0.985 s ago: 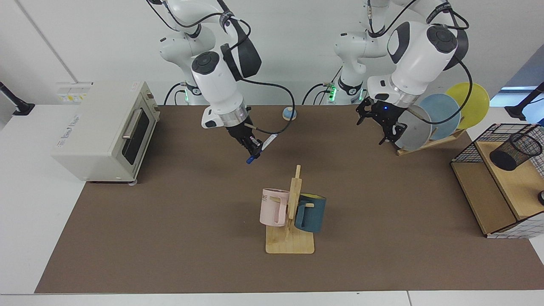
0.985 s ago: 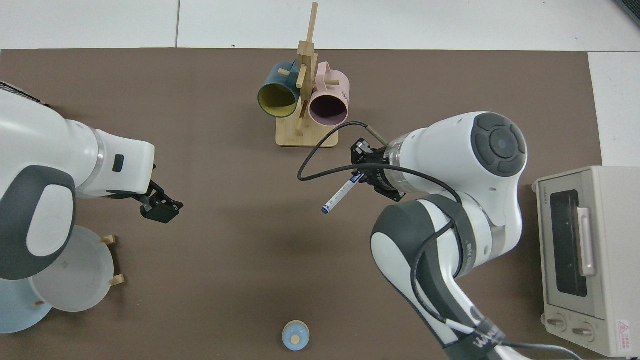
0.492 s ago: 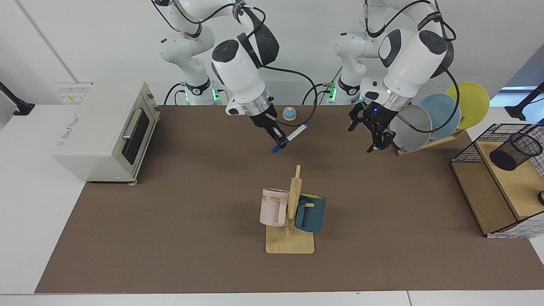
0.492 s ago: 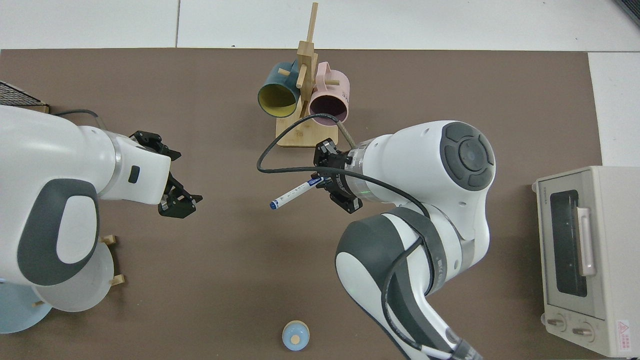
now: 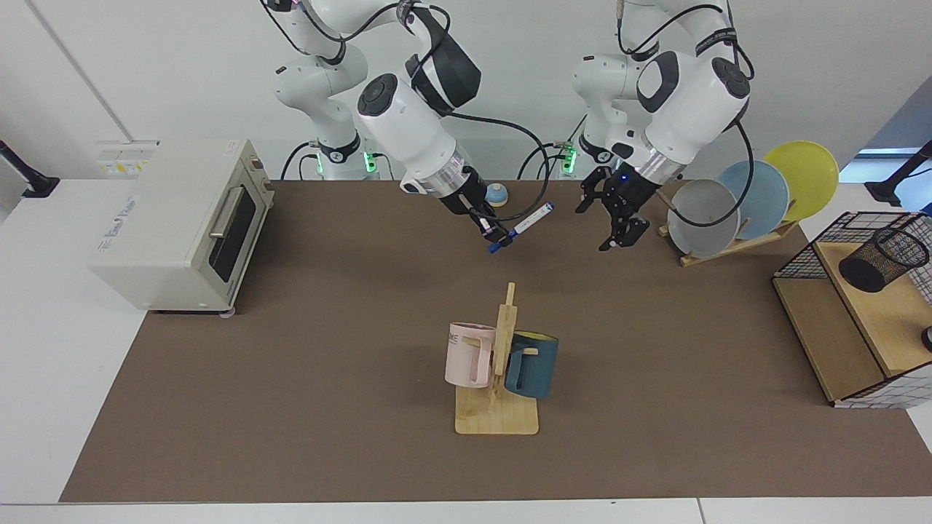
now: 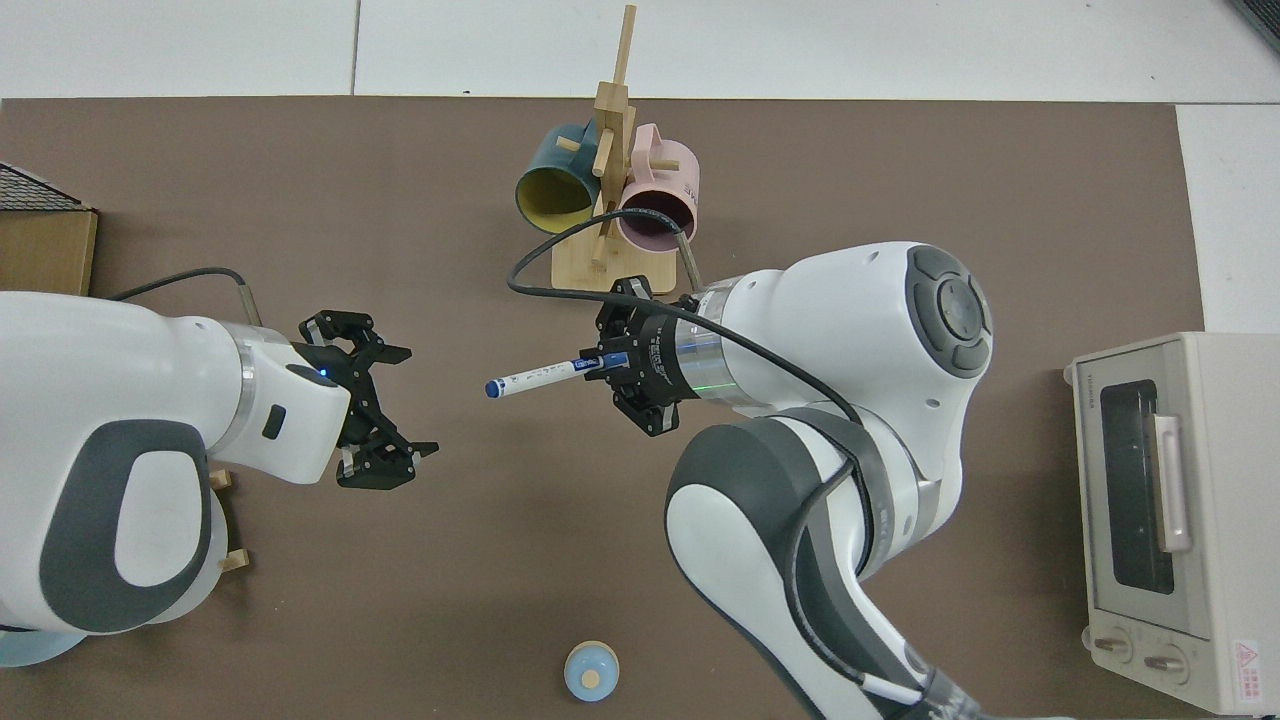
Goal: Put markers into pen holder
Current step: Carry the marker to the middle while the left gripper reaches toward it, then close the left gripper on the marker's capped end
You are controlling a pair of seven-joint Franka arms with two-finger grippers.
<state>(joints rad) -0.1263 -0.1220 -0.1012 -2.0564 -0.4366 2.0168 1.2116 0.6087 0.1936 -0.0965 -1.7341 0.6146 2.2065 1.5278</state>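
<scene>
Marker (image 5: 526,225) held in mid-air above the brown mat (image 5: 328,407), white barrel tilted, dark blue cap end lowest in the facing view. Pinched near that capped end by the right gripper (image 5: 498,236), jaws clenched on the barrel; most of the length sticking out past the fingers toward the other arm. From above, marker (image 6: 535,377) lying almost level, free tip aimed at the gap between the opposite jaws.

Left gripper (image 5: 620,231) facing that tip, near it but apart, jaws spread wide and holding nothing; seen from above (image 6: 385,425) with both fingers splayed.

Pen holder (image 5: 883,259) well away from both sets of jaws, standing upright on the wooden shelf inside the black wire basket (image 5: 801,256) at the table's edge, beyond the left gripper's side.

Beyond the left jaws, plate rack (image 5: 735,244) with grey, blue and yellow plates. In front of both grippers, nearer the camera, mug stand (image 5: 499,418) with pink mug (image 5: 466,364) and teal mug (image 5: 533,366). Behind the right jaws, a small blue knob (image 5: 496,193). Far on the right arm's side, toaster oven (image 5: 175,225).
</scene>
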